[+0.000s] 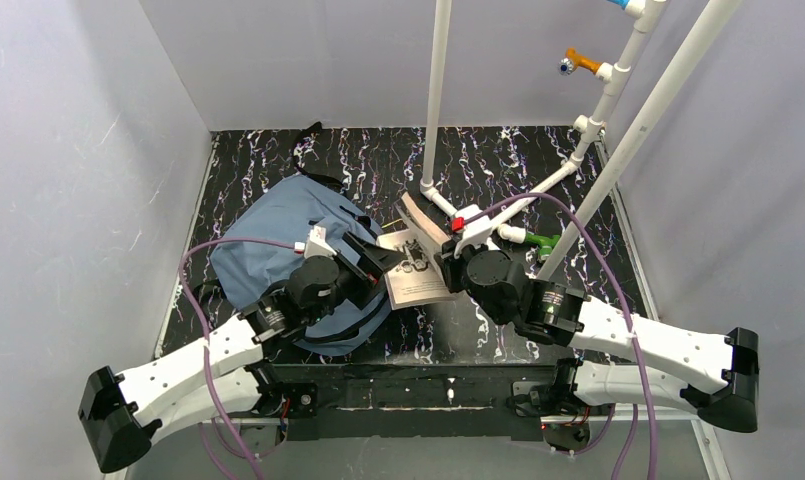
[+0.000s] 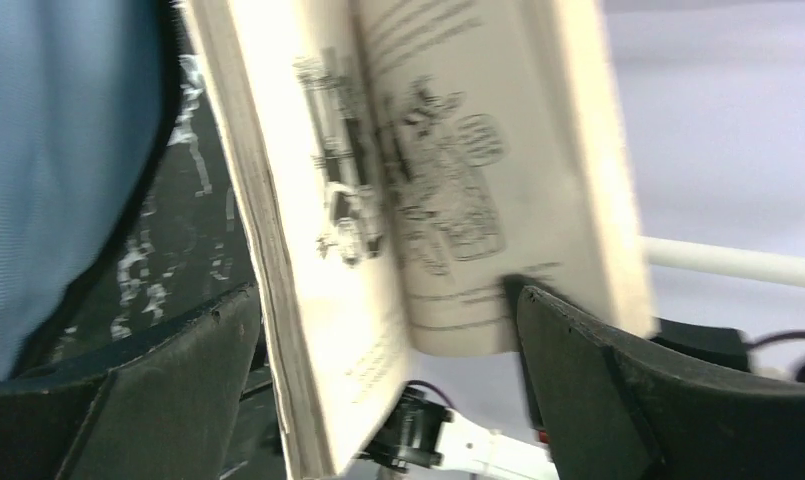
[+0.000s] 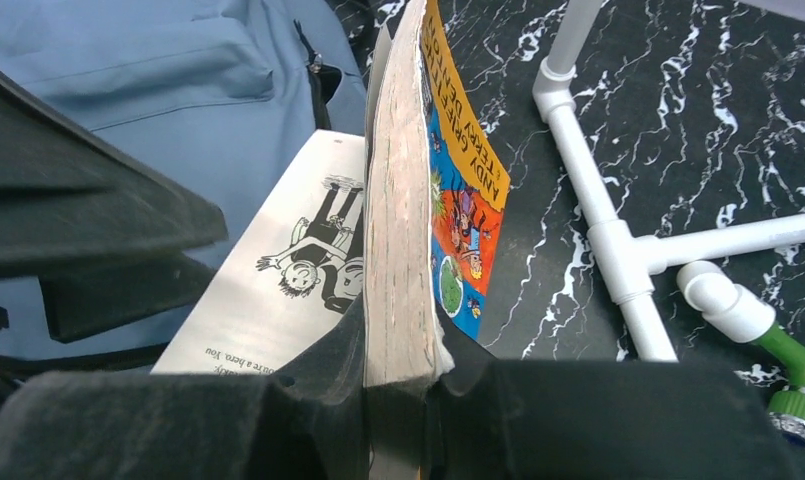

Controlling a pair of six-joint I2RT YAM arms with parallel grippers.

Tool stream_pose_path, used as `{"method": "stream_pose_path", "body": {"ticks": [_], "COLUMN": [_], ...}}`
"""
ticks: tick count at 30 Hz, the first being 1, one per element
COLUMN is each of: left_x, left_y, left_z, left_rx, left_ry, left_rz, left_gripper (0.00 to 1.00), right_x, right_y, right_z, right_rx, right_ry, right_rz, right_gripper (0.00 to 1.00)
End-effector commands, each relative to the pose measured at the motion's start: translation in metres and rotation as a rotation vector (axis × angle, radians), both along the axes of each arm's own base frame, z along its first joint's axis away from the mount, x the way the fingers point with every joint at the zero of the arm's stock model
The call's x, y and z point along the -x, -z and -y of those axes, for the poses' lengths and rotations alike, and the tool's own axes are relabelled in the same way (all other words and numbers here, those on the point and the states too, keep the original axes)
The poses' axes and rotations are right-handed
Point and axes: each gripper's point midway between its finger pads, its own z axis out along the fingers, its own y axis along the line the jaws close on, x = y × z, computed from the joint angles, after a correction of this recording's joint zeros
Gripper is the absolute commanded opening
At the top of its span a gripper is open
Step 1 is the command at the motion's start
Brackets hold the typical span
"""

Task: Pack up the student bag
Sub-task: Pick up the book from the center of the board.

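Note:
The slate-blue student bag lies on the left of the table; it also shows in the left wrist view and the right wrist view. An open paperback book with a colourful cover is held on edge just right of the bag. My right gripper is shut on the thick block of pages and cover, fingers pressed on both sides. My left gripper is open over the bag's right edge, its jaws wide apart with the book's illustrated pages standing between them.
A white PVC pipe frame rises behind the book, with joints lying on the black marbled table. A green-capped fitting lies at the right. An orange valve hangs at the back right. Grey walls enclose the table.

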Motion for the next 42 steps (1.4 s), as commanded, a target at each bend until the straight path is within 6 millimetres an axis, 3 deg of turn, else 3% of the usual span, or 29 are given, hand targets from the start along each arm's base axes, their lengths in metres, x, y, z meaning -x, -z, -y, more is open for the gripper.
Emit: {"method": "stream_pose_path", "body": {"ticks": [1,8,22,31,39,42], "left_x": [-0.008,-0.011,-0.019,-0.022,-0.025,-0.026], "left_y": [-0.052,-0.053,-0.059,-0.058,-0.046,-0.045], "left_z": [-0.004,-0.002,-0.003,-0.005,-0.006,-0.007], "left_rx": [0.178,0.231,0.218,0.22,0.226,0.225], "left_ry": [-0.051,-0.062,-0.082,-0.103,-0.133,-0.139], "left_rz": [0.099,0.073,0.094,0.087,0.046,0.044], "left_gripper": [0.98,0.98,0.98,0.98,0.98,0.9], "right_x": [0.0,0.013,0.039,0.046,0.043,0.041], "right_y": [-0.039,-0.045,-0.039,-0.03,-0.03,-0.03], "right_z": [-0.015,-0.035,-0.061,-0.065,-0.06,-0.059], "right_rx": [-0.175,-0.267,-0.147,-0.063,0.028,0.064], "right_ry": [-0.022,-0.122,-0.41,-0.497,-0.51,-0.514], "right_rz": [0.009,-0.034,0.058,0.094,0.14,0.153], "right_gripper": [0.01,0.01,0.01,0.01,0.01,0.03]}}
